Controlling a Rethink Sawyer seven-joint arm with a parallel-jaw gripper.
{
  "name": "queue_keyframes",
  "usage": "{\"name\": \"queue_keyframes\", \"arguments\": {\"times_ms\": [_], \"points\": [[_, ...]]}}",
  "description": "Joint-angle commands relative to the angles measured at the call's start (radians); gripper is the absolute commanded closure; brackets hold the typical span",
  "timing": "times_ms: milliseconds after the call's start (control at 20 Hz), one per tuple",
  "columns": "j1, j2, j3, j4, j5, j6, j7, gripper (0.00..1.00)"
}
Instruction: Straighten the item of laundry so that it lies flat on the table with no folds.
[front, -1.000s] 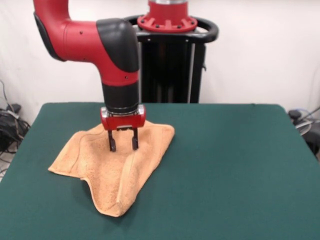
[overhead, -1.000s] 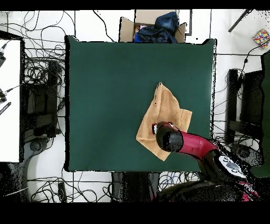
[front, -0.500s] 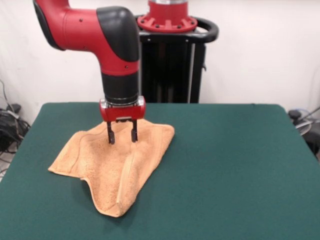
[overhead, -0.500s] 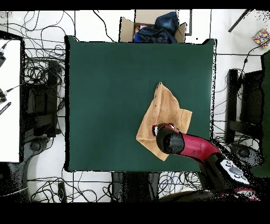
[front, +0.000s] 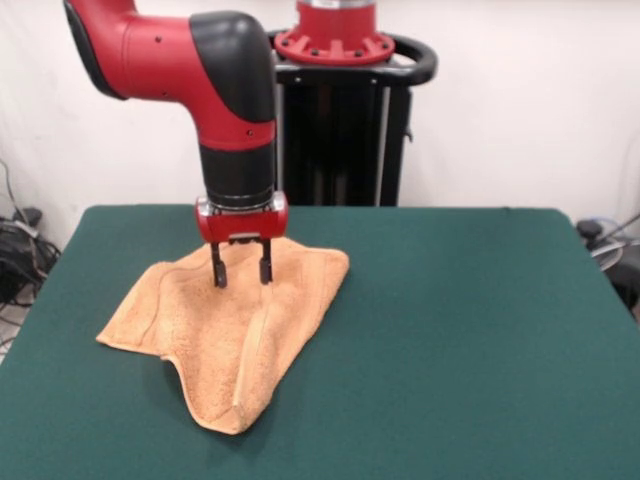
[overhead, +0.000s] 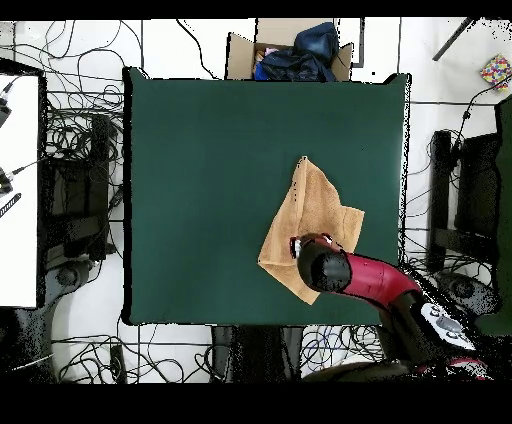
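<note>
The one table (front: 470, 330) carries one towel (front: 225, 335), lying toward the side nearest the robot in a rumpled, roughly triangular heap with a raised ridge down its middle and an edge folded under. So, to my eye, the flattening is hardly begun. The single gripper (front: 240, 276) hangs over the towel's far part, fingers apart and holding nothing.
</note>
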Motion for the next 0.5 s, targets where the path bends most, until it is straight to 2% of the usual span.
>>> {"name": "queue_keyframes", "arguments": {"times_ms": [50, 300, 500], "points": [[0.0, 0.079, 0.046, -0.051, 0.025, 0.083, 0.119, 0.0], [0.001, 0.166, 0.029, -0.121, 0.003, 0.038, 0.108, 0.0], [-0.008, 0.182, 0.029, -0.166, -0.006, 0.054, 0.082, 0.0]]}}
